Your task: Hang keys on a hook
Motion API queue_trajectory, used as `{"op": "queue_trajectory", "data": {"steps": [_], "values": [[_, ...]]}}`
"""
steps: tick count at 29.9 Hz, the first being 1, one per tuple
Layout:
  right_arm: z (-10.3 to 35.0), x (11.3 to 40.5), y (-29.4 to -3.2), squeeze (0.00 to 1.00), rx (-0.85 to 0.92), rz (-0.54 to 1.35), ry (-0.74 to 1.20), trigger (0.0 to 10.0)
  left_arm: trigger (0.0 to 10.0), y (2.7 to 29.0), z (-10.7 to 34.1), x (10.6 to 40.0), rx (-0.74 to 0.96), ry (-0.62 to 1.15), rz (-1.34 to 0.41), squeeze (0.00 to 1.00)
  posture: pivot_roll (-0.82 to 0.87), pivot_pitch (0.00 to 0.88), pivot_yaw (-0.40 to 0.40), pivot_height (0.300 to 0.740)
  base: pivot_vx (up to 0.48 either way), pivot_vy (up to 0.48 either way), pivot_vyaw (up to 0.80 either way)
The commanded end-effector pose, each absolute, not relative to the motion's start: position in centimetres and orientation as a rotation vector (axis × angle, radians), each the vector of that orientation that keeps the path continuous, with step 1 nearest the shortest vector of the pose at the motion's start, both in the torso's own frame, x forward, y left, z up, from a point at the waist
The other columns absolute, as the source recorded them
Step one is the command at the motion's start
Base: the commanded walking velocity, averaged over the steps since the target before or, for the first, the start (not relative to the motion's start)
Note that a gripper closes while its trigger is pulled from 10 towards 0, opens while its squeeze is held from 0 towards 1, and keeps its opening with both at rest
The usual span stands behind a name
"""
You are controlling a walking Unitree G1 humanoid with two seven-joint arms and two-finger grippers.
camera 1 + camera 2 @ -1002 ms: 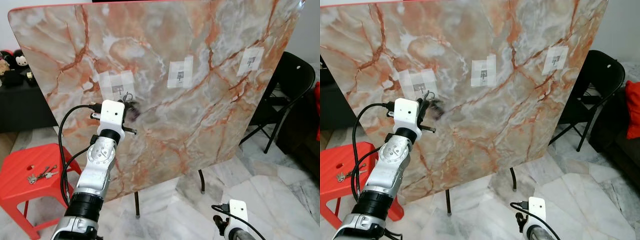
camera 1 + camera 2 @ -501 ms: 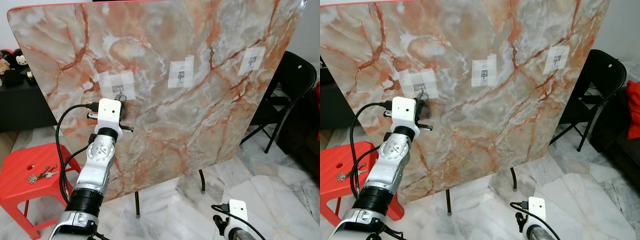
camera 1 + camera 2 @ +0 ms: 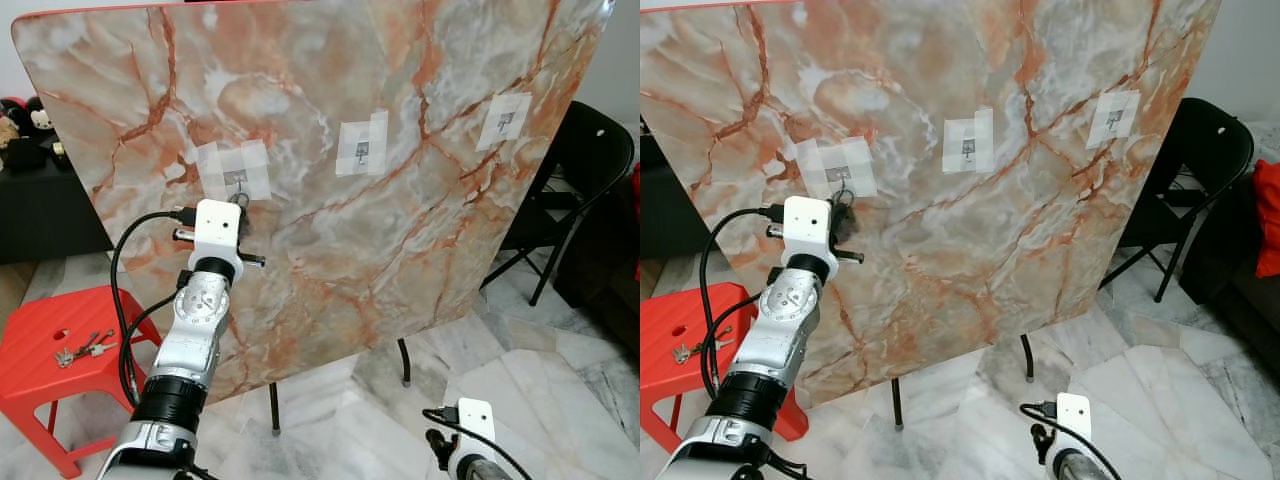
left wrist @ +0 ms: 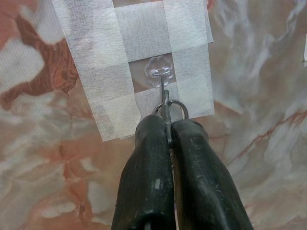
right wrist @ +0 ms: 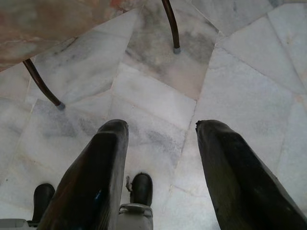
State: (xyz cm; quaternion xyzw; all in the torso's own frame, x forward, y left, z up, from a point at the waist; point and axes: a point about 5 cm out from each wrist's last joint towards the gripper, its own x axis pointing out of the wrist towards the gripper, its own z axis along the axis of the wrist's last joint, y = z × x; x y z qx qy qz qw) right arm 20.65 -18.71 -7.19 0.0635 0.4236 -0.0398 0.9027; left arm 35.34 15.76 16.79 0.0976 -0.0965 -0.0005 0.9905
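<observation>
Marble-patterned in cream and rust, a glossy tabletop (image 3: 380, 230) stands tilted on edge across most of the left eye view, with pale stone floor tiles below. Three patches of white tape sit in a row across its upper half, each holding a small hook. The left gripper (image 3: 238, 205), on its silver arm at centre left, is raised against the leftmost taped hook (image 3: 236, 179). At lower left a red plastic stool (image 3: 40, 375) carries a spare bunch of keys (image 3: 84, 348); a black folding chair (image 3: 590, 160) stands at the right edge.

From the right eye view the scene reads alike, the dark fingers touching the board just under the leftmost tape patch (image 3: 838, 167).

Closer in, the left wrist view has the two black fingers pressed together on a thin metal key ring (image 4: 169, 106), its loop just below the clear flower-shaped hook at centre. Whether the ring already sits over the prong is hard to tell. The ring looks light, stiff and slippery; gripping low on the loop leaves its top free to catch the prong.

Along the right wrist view, the right gripper (image 5: 160, 165) hangs over the tiles at the bottom, fingers spread apart and empty.
</observation>
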Motion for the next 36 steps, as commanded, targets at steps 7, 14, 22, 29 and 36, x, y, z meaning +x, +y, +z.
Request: {"op": "queue_trajectory", "data": {"steps": [7,14,22,29,36], "values": [[-7.0,21.0,-18.9,0.00,0.124,-0.085,0.873,10.0,10.0,15.6,17.2,35.6,0.228,-0.205,-0.003,0.05,0.10,0.000,-0.060,0.740,0.000,0.000,0.00],[-7.0,20.9,-18.9,0.00,0.122,-0.085,0.874,10.0,10.0,15.6,17.2,35.6,0.223,-0.204,0.000,1.00,0.10,0.000,-0.060,0.740,0.000,0.000,0.00],[-7.0,20.9,-18.9,0.00,0.122,-0.085,0.874,10.0,10.0,15.7,17.1,35.5,0.215,-0.203,0.005,1.00,0.10,0.000,-0.062,0.740,0.000,0.000,0.00],[-7.1,20.9,-18.9,0.00,0.124,-0.087,0.874,10.0,10.0,16.2,16.7,35.0,0.208,-0.202,0.005,1.00,0.09,0.000,-0.061,0.740,0.000,0.000,0.00],[-7.1,20.8,-18.9,0.00,0.129,-0.093,0.873,10.0,10.0,18.1,13.1,32.6,0.246,-0.118,0.011,1.00,0.09,0.000,-0.056,0.740,0.000,0.000,0.00]]}}
